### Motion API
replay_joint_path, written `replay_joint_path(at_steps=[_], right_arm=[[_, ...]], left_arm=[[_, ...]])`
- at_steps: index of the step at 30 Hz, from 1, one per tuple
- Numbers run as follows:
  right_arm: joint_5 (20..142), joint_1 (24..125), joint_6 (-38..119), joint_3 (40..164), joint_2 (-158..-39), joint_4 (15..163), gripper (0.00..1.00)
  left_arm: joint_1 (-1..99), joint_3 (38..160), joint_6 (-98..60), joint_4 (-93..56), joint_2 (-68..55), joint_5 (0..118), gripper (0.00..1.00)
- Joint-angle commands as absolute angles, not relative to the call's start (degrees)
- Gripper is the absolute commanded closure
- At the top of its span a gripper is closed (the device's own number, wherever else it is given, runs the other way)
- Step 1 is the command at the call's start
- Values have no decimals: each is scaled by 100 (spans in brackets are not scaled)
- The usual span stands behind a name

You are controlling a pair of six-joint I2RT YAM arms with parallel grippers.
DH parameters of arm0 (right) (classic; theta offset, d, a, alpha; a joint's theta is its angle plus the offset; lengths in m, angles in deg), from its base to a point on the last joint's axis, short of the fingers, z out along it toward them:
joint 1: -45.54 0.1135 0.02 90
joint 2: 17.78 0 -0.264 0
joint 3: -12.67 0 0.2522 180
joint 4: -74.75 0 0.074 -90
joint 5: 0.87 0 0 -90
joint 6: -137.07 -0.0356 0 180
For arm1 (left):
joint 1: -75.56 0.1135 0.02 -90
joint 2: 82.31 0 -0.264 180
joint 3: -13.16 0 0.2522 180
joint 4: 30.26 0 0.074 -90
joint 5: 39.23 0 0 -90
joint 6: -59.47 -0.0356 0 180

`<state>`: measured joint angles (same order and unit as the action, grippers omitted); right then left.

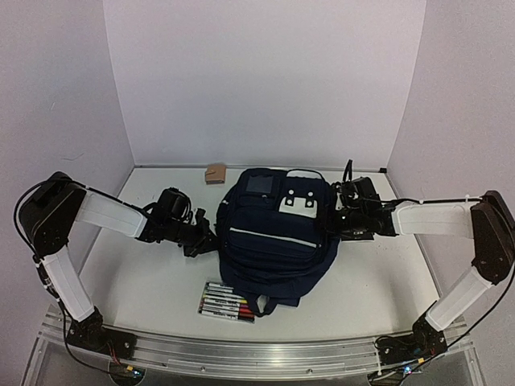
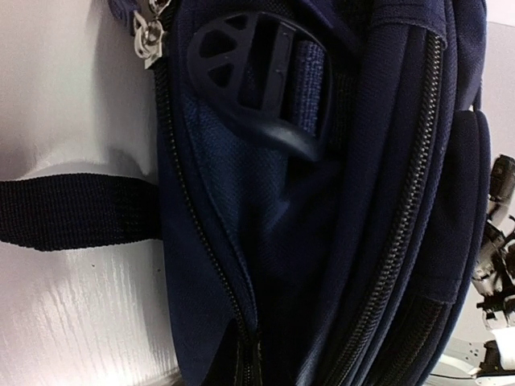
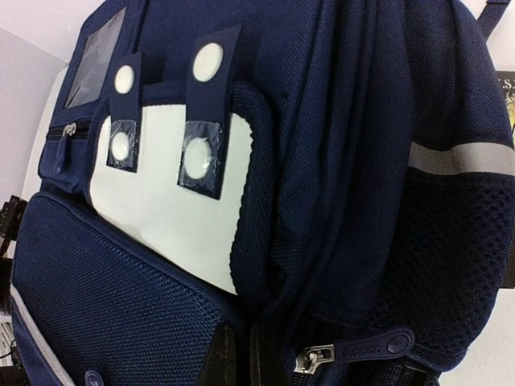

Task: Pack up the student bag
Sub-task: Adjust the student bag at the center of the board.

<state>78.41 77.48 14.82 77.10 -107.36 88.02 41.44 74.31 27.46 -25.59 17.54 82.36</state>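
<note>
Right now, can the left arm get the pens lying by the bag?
Probably yes. The pens lie uncovered on the table in front of the student bag, on that arm's side. The left gripper is at the bag's side, so it must back off first.

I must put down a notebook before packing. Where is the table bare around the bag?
Bare table: front left, between left arm, bag and markers; front right, between bag and right arm. Crowded: both sides of the bag, where the left gripper and right gripper sit; and the back edge, taken by bag and brown box.
</note>
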Motion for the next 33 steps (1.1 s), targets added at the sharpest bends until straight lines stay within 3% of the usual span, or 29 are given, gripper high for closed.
replay_joint_path(at_steps=[1,4,10,12,18,21,26,33], right_arm=[[7026,8272,1323,7562,-10379,8976,100],[7099,8763,1188,7746,-10330,8966,100],[7605,9301,1255,8261,-10587,8970,100],[7724,9309,1357,8361,-10549,9036,97],[8069,9317,1910,8189,-9939,9547,57],[8112,9311,2203,8021,-9782,9855,46],[7801,9316,2486,7746,-9728,10103,43],[7493,9311,2584,7729,-10145,10090,59]], left_arm=[[4479,8117,2239,-2348,1854,7723,100],[5006,8421,2102,-2633,2049,7890,100],[5500,10553,1273,-2289,3316,8749,98],[5579,11206,1061,-1808,3629,8845,88],[5742,11332,217,-681,2955,7854,37],[5759,10806,51,-248,2352,7331,23],[5744,9610,467,-284,1440,7805,22],[5410,8243,1351,-818,781,8599,26]])
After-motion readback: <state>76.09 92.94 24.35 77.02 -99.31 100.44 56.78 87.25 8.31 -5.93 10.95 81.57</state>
